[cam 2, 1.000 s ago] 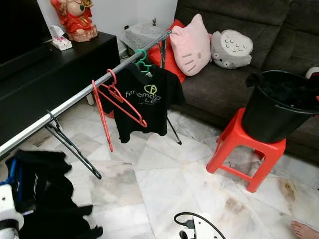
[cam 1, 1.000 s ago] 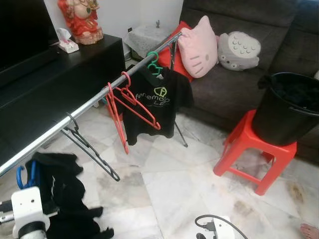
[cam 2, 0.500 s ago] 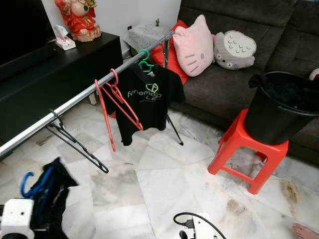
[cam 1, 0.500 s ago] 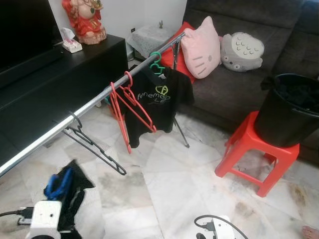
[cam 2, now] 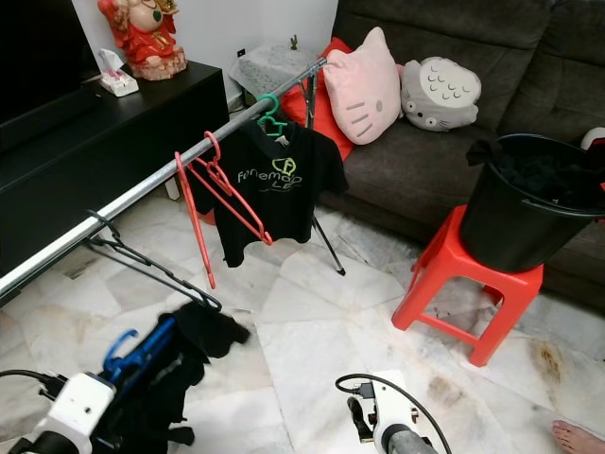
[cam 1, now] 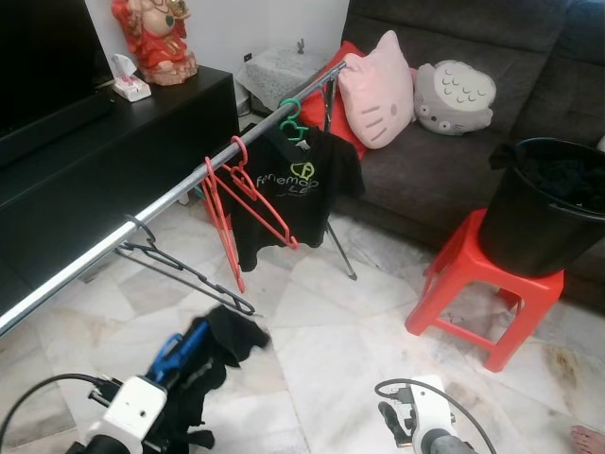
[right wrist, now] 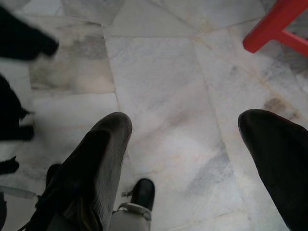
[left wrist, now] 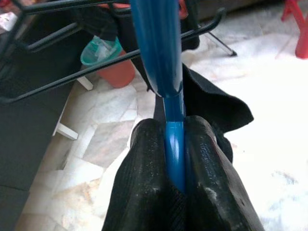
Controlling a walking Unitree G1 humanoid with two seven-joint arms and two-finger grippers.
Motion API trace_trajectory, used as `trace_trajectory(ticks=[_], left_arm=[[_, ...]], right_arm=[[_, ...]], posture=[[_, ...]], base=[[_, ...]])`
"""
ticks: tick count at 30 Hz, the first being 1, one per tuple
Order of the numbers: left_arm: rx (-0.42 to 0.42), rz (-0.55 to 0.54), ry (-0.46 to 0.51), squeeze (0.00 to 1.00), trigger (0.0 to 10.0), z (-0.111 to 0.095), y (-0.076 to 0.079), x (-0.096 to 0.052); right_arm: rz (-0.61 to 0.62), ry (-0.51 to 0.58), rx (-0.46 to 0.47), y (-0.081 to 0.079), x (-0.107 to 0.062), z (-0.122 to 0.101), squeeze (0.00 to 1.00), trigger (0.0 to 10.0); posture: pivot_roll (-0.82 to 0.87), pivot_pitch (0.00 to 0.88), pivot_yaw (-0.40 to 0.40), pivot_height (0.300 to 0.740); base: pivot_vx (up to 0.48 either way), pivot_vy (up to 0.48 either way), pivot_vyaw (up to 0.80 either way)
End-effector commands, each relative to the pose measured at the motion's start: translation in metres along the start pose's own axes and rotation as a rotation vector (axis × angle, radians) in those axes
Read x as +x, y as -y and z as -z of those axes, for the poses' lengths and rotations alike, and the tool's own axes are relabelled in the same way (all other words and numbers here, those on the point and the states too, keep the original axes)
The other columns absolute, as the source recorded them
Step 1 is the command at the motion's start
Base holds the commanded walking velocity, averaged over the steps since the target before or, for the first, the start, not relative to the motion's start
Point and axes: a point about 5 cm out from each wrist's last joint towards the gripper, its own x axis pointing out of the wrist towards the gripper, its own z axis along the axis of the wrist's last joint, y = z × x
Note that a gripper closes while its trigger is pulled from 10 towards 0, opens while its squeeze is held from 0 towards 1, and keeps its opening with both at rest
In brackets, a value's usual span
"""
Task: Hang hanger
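Note:
My left gripper (left wrist: 174,159) is shut on the neck of a blue hanger (left wrist: 161,53) that carries a black garment (cam 1: 225,342). It holds them low in front of me, below the slanting silver rail (cam 1: 189,187). On the rail hang an empty black hanger (cam 1: 184,272), red hangers (cam 1: 238,203) and a black T-shirt (cam 1: 301,184) on a green hanger (cam 1: 291,115). The blue hook (cam 2: 121,342) points up toward the black hanger without touching it. My right gripper (right wrist: 185,122) is open over the marble floor (right wrist: 159,86), holding nothing.
A black bucket (cam 1: 544,213) of dark clothes sits on a red stool (cam 1: 482,284) at the right. Behind stands a dark sofa (cam 1: 454,151) with cushions, and a black cabinet (cam 1: 85,161) runs along the left. A person's bare foot (cam 2: 577,437) shows at the bottom right.
My left arm has swung the blue hanger and black garment to the right, toward the rail. The right gripper has come a little further into view.

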Motion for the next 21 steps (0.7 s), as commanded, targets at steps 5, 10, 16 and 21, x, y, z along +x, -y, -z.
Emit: trace_trajectory(ticks=[5,10,16,21], left_arm=[[0.050,0.013,0.096,0.00,10.0,-0.016,-0.006,0.005],[0.066,0.019,0.176,0.00,10.0,-0.036,-0.010,0.009],[-0.020,0.003,0.136,0.00,10.0,-0.026,-0.006,0.012],[-0.280,-0.212,0.001,0.00,10.0,0.003,-0.010,0.018]], right_arm=[[0.027,0.059,-0.012,0.009,0.001,-0.012,0.00,10.0],[-0.006,0.169,-0.010,0.008,0.004,-0.036,0.00,10.0],[-0.019,0.191,-0.012,0.004,0.004,-0.039,0.00,10.0],[0.000,0.141,0.029,0.003,0.004,-0.029,0.00,10.0]], posture=[[-0.02,0.048,-0.019,0.740],[-0.02,0.050,-0.019,0.740],[-0.03,0.036,-0.018,0.740],[-0.03,0.024,-0.015,0.740]], base=[[0.000,0.000,0.00],[0.000,0.000,0.00],[0.000,0.000,0.00],[0.000,0.000,0.00]])
